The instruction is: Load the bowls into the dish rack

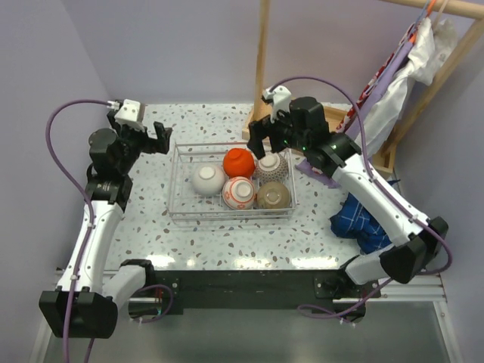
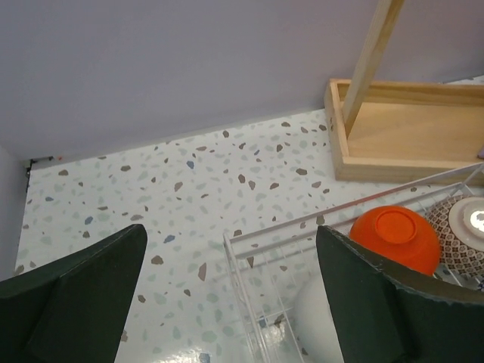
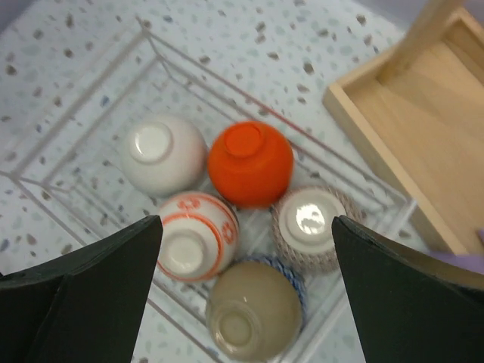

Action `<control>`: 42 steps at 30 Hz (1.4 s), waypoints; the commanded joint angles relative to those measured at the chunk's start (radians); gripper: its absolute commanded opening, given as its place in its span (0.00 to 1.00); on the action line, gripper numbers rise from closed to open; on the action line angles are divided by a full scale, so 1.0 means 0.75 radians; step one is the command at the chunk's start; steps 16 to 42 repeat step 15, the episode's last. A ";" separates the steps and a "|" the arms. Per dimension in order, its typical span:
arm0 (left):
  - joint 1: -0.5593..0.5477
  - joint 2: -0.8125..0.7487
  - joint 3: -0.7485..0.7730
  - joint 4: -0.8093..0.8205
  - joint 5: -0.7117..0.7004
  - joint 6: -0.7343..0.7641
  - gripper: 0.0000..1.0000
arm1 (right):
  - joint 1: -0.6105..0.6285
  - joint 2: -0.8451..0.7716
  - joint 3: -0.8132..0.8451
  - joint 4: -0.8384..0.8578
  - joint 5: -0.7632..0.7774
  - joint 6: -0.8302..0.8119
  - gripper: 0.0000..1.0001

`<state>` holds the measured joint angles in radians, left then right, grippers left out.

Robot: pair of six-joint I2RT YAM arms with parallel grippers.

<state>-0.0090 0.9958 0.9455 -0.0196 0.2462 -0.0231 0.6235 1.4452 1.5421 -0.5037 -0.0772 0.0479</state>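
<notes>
Silvery wire forms the dish rack (image 1: 175,181), which sits in the middle of the speckled desk (image 1: 227,242), a little nearer the far edge than the near one. Five bowls lie in it, all upside down and filling most of it. The white bowl (image 1: 208,179) is the leftmost. Just right of it is the orange bowl (image 1: 239,162), toward the far side. The speckled bowl (image 1: 271,167) comes next in that far row. The red-patterned bowl (image 1: 238,192) and the tan bowl (image 1: 273,195) sit side by side in the near row, each touching its neighbours.

The left gripper (image 1: 149,142) hangs near the far left corner of the desk, just outside the rack's far left corner. Its jaws are spread wide with nothing between them. The right gripper (image 1: 268,144) hovers over the far side of the rack, above the orange and speckled bowls. Its jaws are also wide apart and hold nothing; its wrist view looks straight down on all five bowls.

A wooden tray (image 2: 408,132) lies toward the far right corner, and a blue cloth (image 1: 359,219) is bunched at the right edge.
</notes>
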 commanded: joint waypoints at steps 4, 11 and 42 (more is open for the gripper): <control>-0.002 0.004 -0.148 0.004 0.005 -0.057 1.00 | 0.003 -0.282 -0.254 -0.326 0.265 -0.094 0.99; -0.002 0.024 -0.181 0.000 -0.032 0.004 1.00 | 0.003 -0.481 -0.438 -0.384 0.232 -0.137 0.99; -0.002 0.045 -0.213 0.050 -0.044 0.025 1.00 | -0.001 -0.554 -0.502 -0.398 0.232 -0.217 0.99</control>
